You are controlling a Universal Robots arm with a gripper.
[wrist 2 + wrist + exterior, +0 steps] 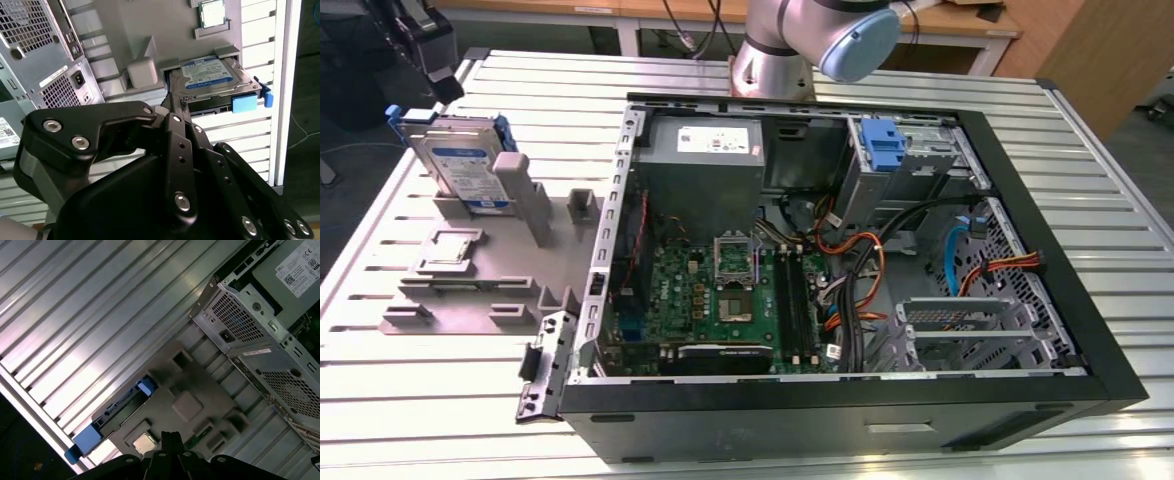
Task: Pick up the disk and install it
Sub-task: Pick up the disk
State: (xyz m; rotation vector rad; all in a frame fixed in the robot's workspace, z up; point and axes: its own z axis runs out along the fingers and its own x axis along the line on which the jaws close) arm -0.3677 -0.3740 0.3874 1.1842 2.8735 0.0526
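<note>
Disk (460, 168) is not installed. It stands on edge in a slot of the grey fixture (467, 300), at the fixture's far end, on the exterior view's left. The label faces the near side, and blue rails run round its edges. A grey post of the fixture stands just beside it on the case side.

Gripper (174, 103) jaws are pressed together and pinch nothing. In the second wrist view the tips sit near the disk's long edge; whether they touch can't be told. In the exterior view the black gripper body hangs above the disk's far end, at the table's far-left corner.

The first wrist view shows the disk edge-on in its slot, with blue rail ends at both ends.

Fixture sits on the slatted metal table (414, 410), a small gap away from the case's left wall. A small square chip (212, 13) lies flat in a recess of the fixture, nearer than the disk.

Case (854, 410) lies on its side, open upward, right of the fixture. Inside:
- The green board (720, 290) lies on the floor on the left side.
- The grey supply box (707, 148) sits at the far wall.
- A blue latch piece (887, 150) stands upright at the far right.
- A grey metal cage (967, 320) sits at the near right.
- Orange, black and blue cables run between the board and the cage.

Arm base (774, 60) stands just beyond the case's far wall.
</note>
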